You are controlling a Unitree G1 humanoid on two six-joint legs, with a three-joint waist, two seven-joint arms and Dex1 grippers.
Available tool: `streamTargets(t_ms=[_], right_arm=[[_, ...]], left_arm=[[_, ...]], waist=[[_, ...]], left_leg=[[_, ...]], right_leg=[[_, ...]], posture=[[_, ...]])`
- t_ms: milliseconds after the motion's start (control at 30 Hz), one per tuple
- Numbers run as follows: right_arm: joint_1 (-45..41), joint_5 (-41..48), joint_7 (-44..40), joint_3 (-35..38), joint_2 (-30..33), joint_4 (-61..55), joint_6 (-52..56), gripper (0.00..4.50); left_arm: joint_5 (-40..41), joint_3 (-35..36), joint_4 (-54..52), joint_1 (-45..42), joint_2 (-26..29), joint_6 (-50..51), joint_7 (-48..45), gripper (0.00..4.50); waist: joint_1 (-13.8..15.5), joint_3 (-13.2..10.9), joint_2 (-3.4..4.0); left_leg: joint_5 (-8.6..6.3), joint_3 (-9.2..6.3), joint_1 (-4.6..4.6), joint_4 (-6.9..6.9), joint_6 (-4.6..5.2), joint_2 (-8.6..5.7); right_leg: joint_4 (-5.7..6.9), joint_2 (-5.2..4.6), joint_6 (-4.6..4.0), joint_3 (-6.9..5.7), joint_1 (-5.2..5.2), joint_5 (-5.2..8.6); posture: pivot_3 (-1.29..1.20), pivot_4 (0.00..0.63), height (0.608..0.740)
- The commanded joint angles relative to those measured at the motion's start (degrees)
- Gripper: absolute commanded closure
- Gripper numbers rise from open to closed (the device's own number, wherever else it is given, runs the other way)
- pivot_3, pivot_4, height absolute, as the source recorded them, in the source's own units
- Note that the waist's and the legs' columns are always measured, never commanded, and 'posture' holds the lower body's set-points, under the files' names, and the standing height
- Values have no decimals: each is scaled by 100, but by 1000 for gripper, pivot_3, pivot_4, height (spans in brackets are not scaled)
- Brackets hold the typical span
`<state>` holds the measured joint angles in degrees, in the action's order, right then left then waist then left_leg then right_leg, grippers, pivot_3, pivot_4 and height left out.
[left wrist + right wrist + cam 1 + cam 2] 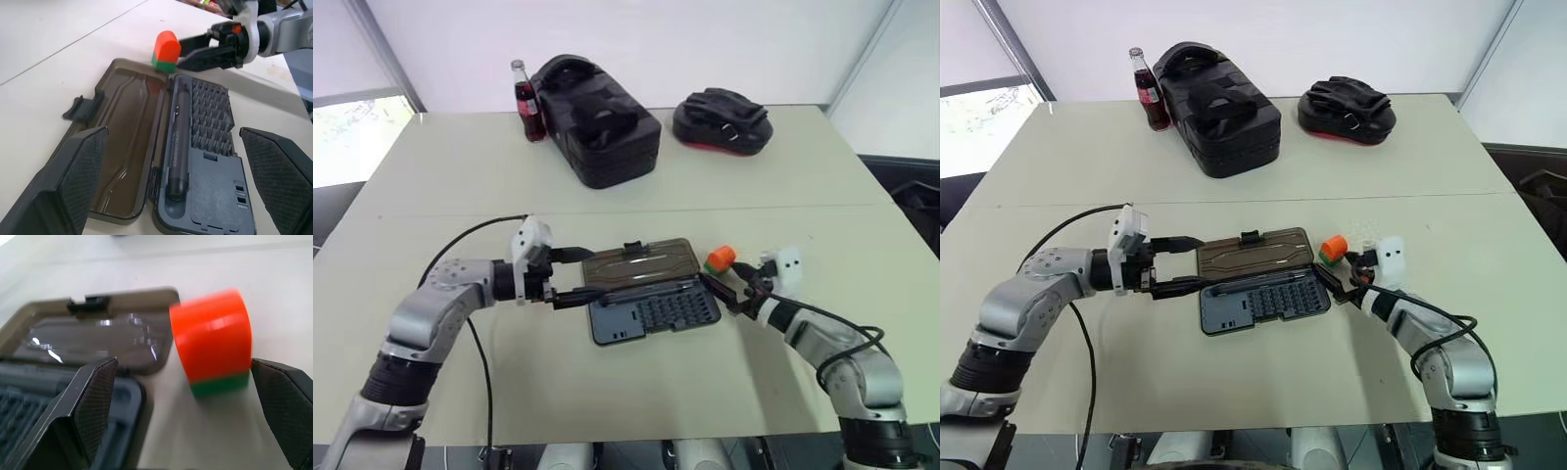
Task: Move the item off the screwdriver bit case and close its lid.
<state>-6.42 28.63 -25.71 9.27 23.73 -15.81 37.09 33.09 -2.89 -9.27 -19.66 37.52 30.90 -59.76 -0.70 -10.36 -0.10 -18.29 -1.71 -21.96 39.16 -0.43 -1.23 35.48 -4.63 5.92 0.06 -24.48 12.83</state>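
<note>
Gripping the block looks next — the item (721,259) already stands on the tabletop (460,176) just beside the screwdriver bit case (654,311). Left gripper (579,275) and right gripper (717,286) both gape wide, empty; the lid lies flat open, needing a flip.

Six things on one counter (460,176)
One bit case (671,311) with one lid (641,261), one orange-green block (720,259), one cola bottle (529,103), one bulky black bag (602,122), one black-red pouch (724,122).
</note>
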Motion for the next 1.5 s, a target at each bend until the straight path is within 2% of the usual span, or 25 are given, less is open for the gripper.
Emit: streamTargets(t_ms=[33, 133, 200, 233, 400, 533, 667, 967, 1067, 1233, 1433, 1500], right_arm=[[-207, -379, 115, -50, 22, 266, -419, 47], [-335, -557, 92, -56, 36, 596, -663, 47], [-383, -597, 15, -43, 53, 732, -767, 564], [-391, -599, -39, -46, 67, 765, -798, 887], [-345, -643, -194, -44, 128, 851, -869, 3249], [-367, -636, -231, -51, 117, 842, -834, 3206], [-680, -825, 82, 203, 176, 1107, -1079, 3206], [-1328, -1691, 449, 695, 1269, 2632, -1959, 3206], [-1452, -2110, 910, 772, 1531, 3403, -2329, 3206], [-1759, -2493, 1361, 745, 1671, 4742, -3141, 3206], [-2132, -2437, 1577, 879, 1631, 5736, -3594, 3206], [-2216, -2400, 1614, 915, 1610, 5939, -3667, 2132]], left_arm=[[7, 175, -260, 103, -46, -46, 148, 0], [19, 195, -367, 193, -80, -31, 247, 0], [20, 201, -434, 255, -87, -33, 307, 0], [26, 208, -458, 275, -88, -28, 333, 0], [57, 262, -528, 332, -91, -7, 445, 0], [75, 280, -550, 341, -99, 6, 490, 0], [45, 260, -521, 262, -131, -21, 504, 0], [96, -141, -659, -261, -265, 123, 131, 0], [-2, -247, -378, -569, -464, 40, 100, 0], [-220, -363, -56, -730, -645, -163, 64, 0], [-206, -238, -216, -540, -749, -116, 231, 0], [-200, -193, -279, -438, -754, -104, 297, 0]], waist=[[-1, 0, 0], [9, 0, 0], [5, 0, 0], [2, 0, 0], [-1, 1, 1], [-3, 1, 1], [-7, 1, 1], [13, 1, 1], [-1, 1, 1], [-54, 1, 1], [-55, 1, 1], [-47, 1, 1]], left_leg=[[0, 1, 0, 0, 0, 0], [0, 0, 0, 0, 0, -2], [0, 0, -1, 0, 0, -2], [0, 1, -1, 0, 0, -2], [0, 1, 1, 0, 0, -1], [0, 1, 4, 0, 0, -1], [0, 3, 4, 0, 0, -2], [1, 4, 0, 0, -2, -19], [2, 6, 1, 0, -2, -18], [2, 20, 21, -5, -2, -19], [2, 51, 44, -7, -1, -14], [2, 57, 49, -6, -1, -13]], right_leg=[[0, 0, 0, 0, 0, 0], [0, 0, 0, 0, 0, 0], [0, -1, 0, 0, 0, 0], [0, -1, 0, 1, 0, 0], [3, 0, 0, 0, 0, 0], [5, 0, 0, 1, 0, 0], [6, 0, 0, 1, 1, 0], [2, -3, 0, 3, 2, 0], [2, -2, 0, 3, 2, -1], [7, 2, 0, 15, 7, -1], [25, 6, 1, 57, 8, -1], [29, 5, 1, 67, 8, -1]], posture=[[0, 150, 740], [0, 150, 740], [0, 150, 740], [0, 150, 740], [0, 150, 740], [0, 150, 740], [0, 150, 740], [0, 150, 740], [0, 150, 740], [0, 150, 740], [0, 150, 740], [0, 150, 740]])
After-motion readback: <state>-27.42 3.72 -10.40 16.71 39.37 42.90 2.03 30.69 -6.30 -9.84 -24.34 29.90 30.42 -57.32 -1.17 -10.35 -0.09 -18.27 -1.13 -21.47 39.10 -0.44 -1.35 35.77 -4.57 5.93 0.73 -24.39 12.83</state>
